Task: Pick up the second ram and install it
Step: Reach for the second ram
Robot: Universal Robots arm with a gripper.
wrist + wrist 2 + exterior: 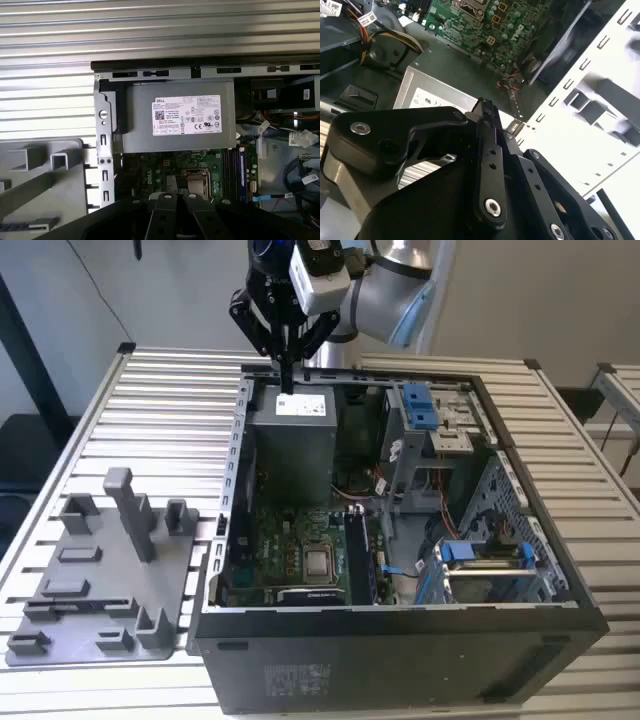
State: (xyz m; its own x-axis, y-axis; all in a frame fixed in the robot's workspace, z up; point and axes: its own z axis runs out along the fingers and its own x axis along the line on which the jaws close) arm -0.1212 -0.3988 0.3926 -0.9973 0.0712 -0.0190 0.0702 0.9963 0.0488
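Claw (287,378): upper middle of the exterior view, hanging above the far edge of the power supply (290,435) and touching nothing.
Claw state: fingers drawn together, tips meeting, with nothing between them; the second wrist view shows the same closed, empty tips (486,107).
Second ram (357,558): judged to be the dark, thin board standing on edge in the grey holder. It sits left of the case, in the lower left of the exterior view.
Same board, first wrist view: a narrow strip at lower left of the frame, below the power supply's label.
Direction from claw: down-frame and left in the exterior view, well apart, with the case wall lying between.
Long axis: nearly side-to-side in the exterior view, running toward the case wall. The first wrist view shows the same side-to-side run.
Arm pose: wrist turned straight down with fingers vertical, and the silver elbow behind it at the top edge of the frame.
Fixture (100,580): a grey holder at lower left, outside the case (400,612), on the slatted table (170,400). A thin dark board can be made out in its long slot.
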